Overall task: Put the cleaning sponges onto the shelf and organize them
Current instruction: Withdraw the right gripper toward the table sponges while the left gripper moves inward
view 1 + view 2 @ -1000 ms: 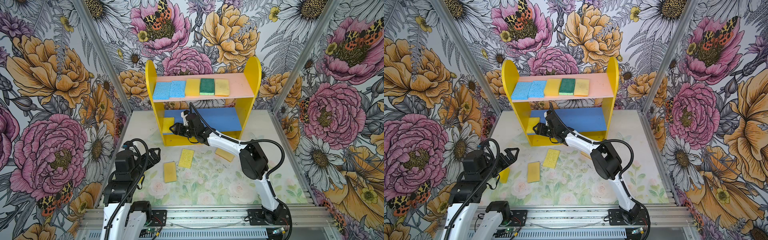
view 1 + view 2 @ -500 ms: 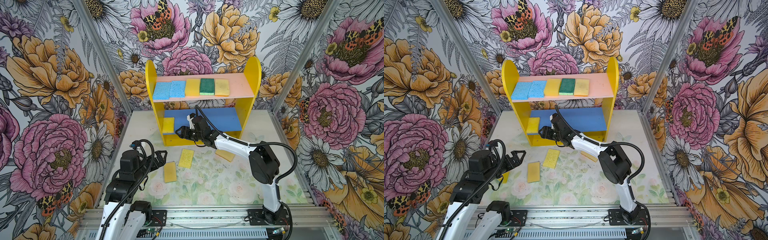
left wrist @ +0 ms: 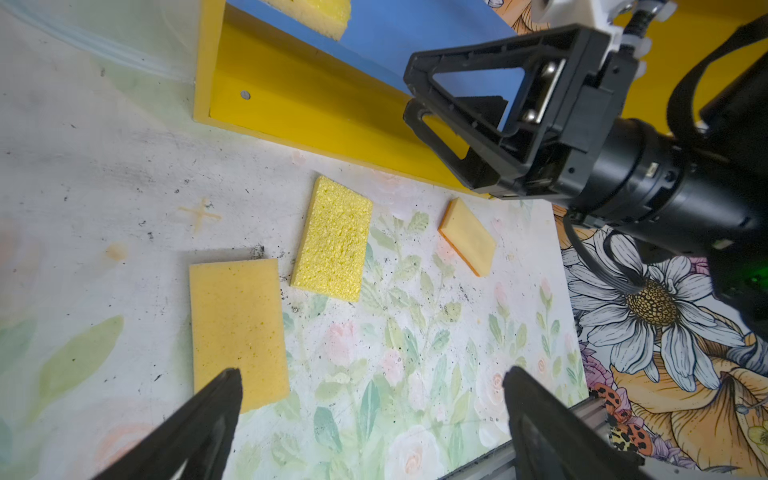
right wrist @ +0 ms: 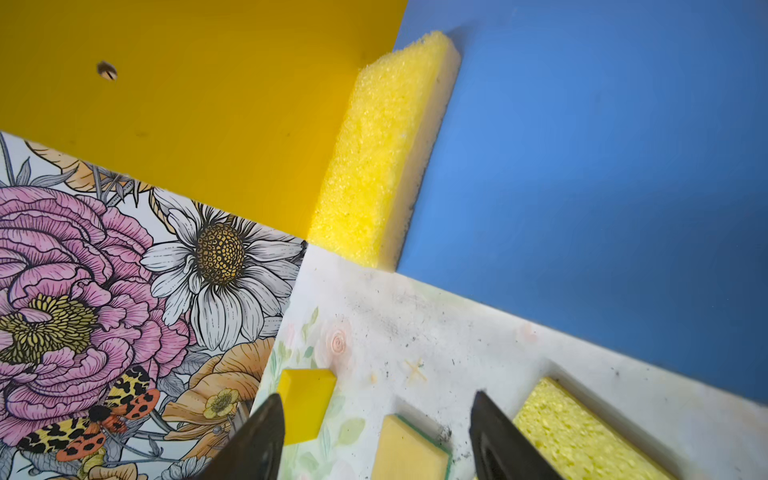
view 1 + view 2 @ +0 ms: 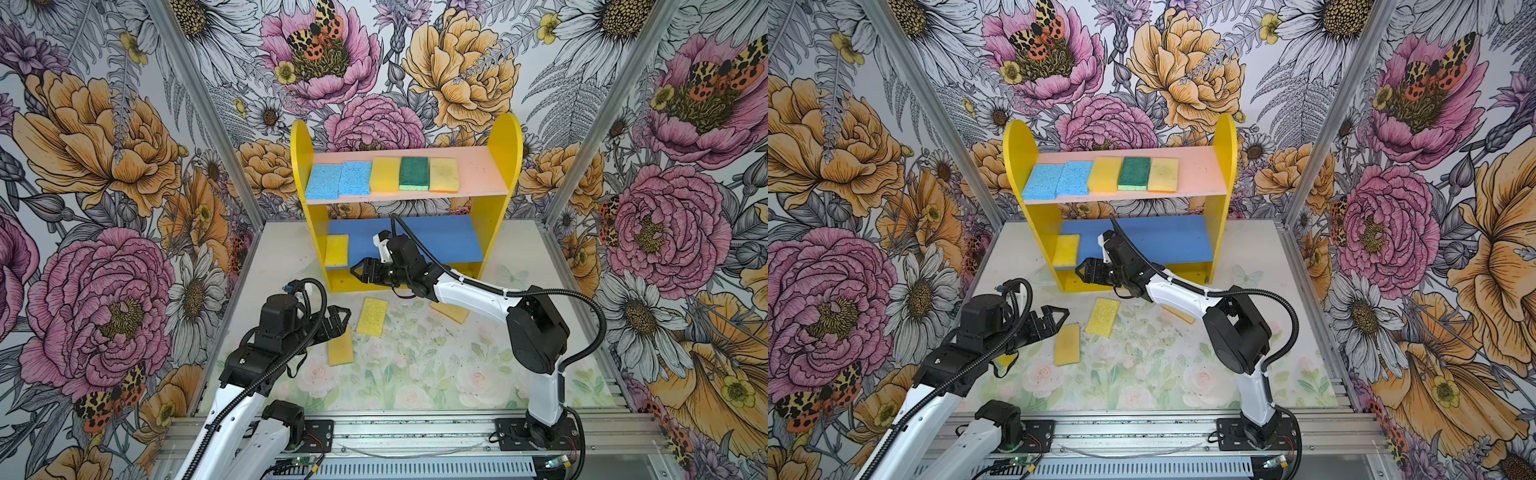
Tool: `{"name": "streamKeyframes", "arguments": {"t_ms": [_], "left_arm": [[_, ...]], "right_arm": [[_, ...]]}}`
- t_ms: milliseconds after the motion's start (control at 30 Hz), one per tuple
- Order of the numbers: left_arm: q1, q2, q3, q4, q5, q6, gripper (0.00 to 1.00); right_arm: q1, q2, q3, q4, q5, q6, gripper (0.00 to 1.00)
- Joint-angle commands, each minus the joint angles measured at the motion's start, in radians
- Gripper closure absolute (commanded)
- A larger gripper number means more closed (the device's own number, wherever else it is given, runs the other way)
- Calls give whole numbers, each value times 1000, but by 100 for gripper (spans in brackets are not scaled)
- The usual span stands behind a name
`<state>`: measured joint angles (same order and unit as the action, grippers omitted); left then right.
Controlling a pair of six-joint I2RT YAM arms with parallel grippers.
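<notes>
I saw right gripper (image 5: pixel 360 271) spread, empty, mid-frame before the shelf (image 5: pixel 505 149). Yellow sponge (image 5: pixel 336 250) lay at left end of blue board (image 5: pixel 440 241). Left gripper (image 5: pixel 337 320) spread, empty, lower-centre, near tan sponge (image 5: pixel 340 351).

Upper centre, a yellow sponge (image 4: pixel 382 158) lies on the shelf's blue board (image 4: pixel 602 166), against its yellow side panel (image 4: pixel 187 104). At the bottom edge, the right gripper (image 4: pixel 376 399) gapes empty above a tan sponge (image 4: pixel 409 451) on the surface (image 4: pixel 457 332).
</notes>
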<state>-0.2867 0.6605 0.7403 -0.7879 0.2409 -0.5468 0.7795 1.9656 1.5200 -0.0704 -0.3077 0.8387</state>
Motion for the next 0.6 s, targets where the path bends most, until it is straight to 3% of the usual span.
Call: {"name": "streamKeyframes", "arguments": {"t_ms": [0, 567], "left_arm": [[-19, 1, -10, 11, -22, 8, 1], [-57, -8, -9, 19, -2, 21, 1]], "right_arm": [[8, -77, -67, 58, -35, -30, 28], [83, -231, -453, 203, -66, -5, 24]]}}
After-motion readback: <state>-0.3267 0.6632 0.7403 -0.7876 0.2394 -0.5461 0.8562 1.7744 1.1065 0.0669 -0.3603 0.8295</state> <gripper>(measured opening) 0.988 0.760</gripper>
